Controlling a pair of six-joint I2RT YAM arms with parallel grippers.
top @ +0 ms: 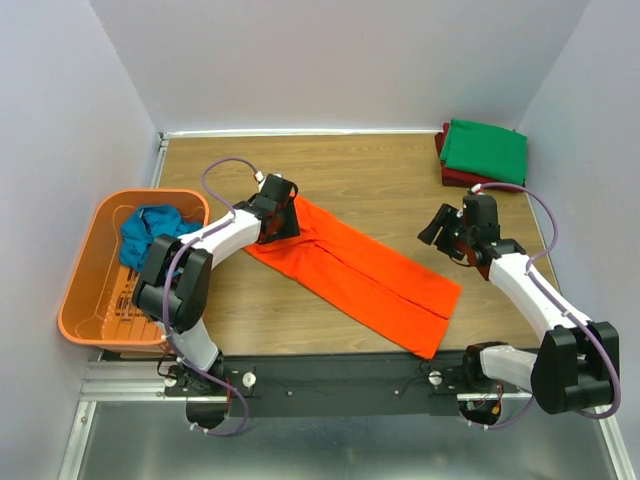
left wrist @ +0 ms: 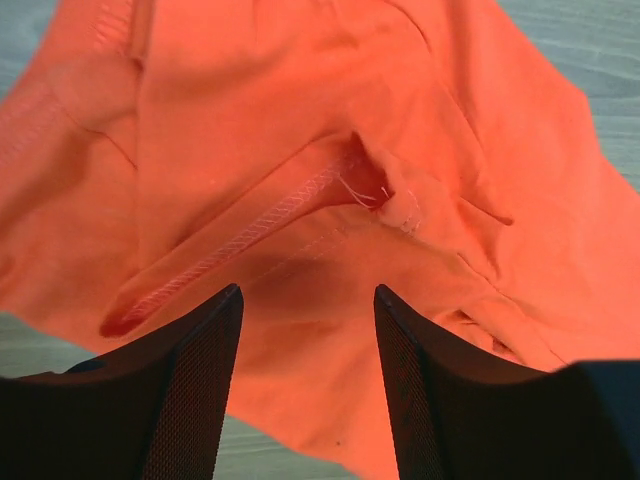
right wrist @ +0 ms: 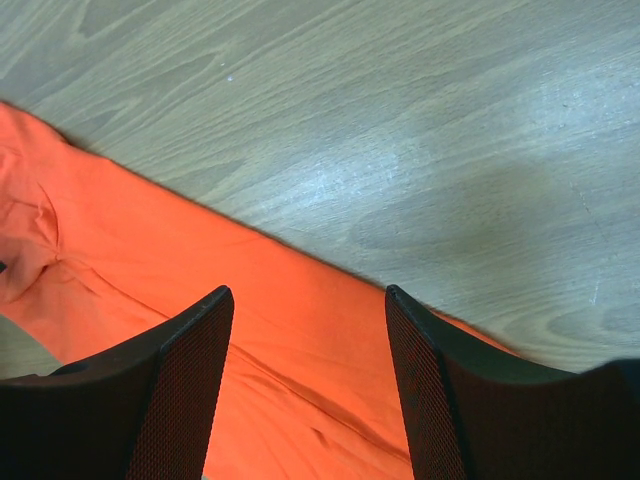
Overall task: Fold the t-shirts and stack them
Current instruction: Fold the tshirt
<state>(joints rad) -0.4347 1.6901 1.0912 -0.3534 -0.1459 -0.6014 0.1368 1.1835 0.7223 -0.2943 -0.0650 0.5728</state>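
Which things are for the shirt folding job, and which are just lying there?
For the job: orange t-shirt, spread out; green t-shirt, folded on top of the dark red t-shirt; teal-blue t-shirt, crumpled.
Just lying about: orange basket, holding the teal-blue one; table.

Matt orange cloth t-shirt [top: 370, 280], smooth wood-grain table [top: 380, 180], glossy plastic basket [top: 85, 270].

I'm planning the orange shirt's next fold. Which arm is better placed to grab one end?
Left, probably. The left gripper hangs open directly over the far end of the orange t-shirt; the right gripper is open over bare table beside the cloth.
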